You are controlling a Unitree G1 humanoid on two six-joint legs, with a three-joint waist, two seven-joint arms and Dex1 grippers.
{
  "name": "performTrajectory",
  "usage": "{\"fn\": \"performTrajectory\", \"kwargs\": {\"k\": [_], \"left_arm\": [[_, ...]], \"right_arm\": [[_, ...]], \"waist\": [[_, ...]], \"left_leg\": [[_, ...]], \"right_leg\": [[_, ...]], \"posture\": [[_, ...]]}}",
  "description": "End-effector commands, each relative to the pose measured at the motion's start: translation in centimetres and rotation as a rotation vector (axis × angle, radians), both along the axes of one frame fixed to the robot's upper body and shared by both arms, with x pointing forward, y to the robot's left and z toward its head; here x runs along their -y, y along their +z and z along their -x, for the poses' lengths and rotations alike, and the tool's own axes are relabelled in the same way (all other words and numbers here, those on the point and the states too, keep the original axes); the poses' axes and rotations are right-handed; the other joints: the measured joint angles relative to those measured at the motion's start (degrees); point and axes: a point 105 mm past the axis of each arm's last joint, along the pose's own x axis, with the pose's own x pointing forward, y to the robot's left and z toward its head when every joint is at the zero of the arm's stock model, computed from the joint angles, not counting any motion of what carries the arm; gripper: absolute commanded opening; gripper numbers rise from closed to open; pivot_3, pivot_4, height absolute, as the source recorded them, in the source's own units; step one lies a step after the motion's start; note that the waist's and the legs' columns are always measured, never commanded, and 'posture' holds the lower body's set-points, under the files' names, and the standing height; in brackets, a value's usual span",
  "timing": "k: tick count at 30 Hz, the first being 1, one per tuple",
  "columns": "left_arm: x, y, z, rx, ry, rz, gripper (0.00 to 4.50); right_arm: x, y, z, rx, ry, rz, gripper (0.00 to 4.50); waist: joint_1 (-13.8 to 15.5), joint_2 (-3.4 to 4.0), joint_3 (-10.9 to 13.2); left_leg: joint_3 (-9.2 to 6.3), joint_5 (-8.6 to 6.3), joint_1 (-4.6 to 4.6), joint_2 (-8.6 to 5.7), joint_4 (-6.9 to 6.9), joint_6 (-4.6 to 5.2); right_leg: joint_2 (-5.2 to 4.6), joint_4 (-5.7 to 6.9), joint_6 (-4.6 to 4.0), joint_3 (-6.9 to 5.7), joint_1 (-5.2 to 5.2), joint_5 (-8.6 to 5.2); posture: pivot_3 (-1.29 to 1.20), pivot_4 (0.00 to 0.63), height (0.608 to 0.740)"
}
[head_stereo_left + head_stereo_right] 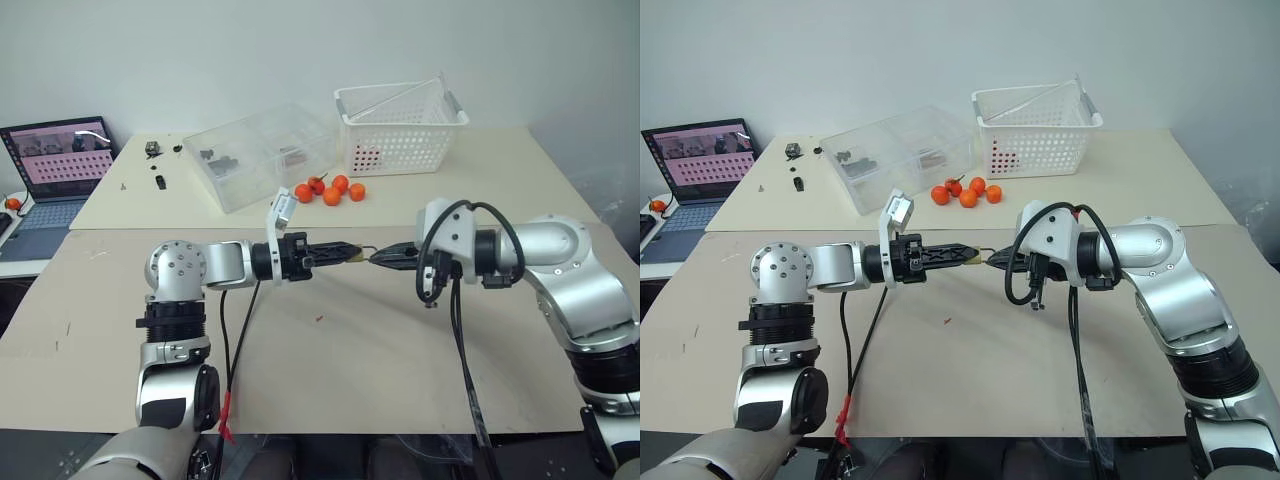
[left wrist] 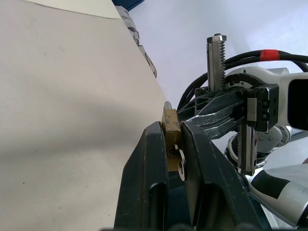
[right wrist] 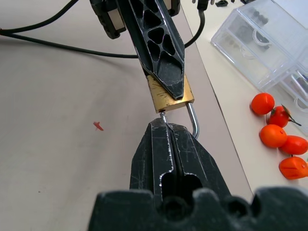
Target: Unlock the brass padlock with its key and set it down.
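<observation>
Left gripper (image 3: 161, 67) clamped padlock (image 3: 169, 97) body; right gripper (image 3: 166, 132) closed on shackle (image 3: 192, 119) at 6 o'clock. Risk: pulling could twist padlock loose, drop to counter (image 3: 57, 159).

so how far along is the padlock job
Done: the left gripper holds the padlock up over the table. In hand: the right gripper has its fingers shut at the shackle. A silvery bit, likely the key, hangs at the padlock's other end. Whether it is unlocked isn't visible. Left: set it down.
</observation>
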Motion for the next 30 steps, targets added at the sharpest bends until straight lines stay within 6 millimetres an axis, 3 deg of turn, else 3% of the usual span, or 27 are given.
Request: {"fn": "performTrajectory", "kwargs": {"k": [1, 30], "left_arm": [[0.0, 1.5, 0.0, 0.055, 0.006, 0.032, 0.02], [0.0, 1.7, -0.1, 0.056, 0.03, 0.05, 0.02]], "right_arm": [[-0.6, 1.4, 0.1, 0.073, 0.015, -0.008, 0.01], [0.2, -0.4, -2.8, 0.15, -0.074, 0.026, 0.01]], "waist": [[0.0, 0.0, 0.0], [0.0, 0.0, 0.0]], "left_leg": [[0.0, 0.0, 0.0, -0.01, 0.0, 0.0], [0.04, 0.18, 0.0, -0.01, -0.01, -0.31]], "right_leg": [[0.0, 0.0, 0.0, 0.0, 0.0, 0.0], [0.0, 0.0, 0.0, 0.0, 0.0, 0.0]], "posture": [[0.0, 0.15, 0.74], [0.0, 0.15, 0.74]]}}
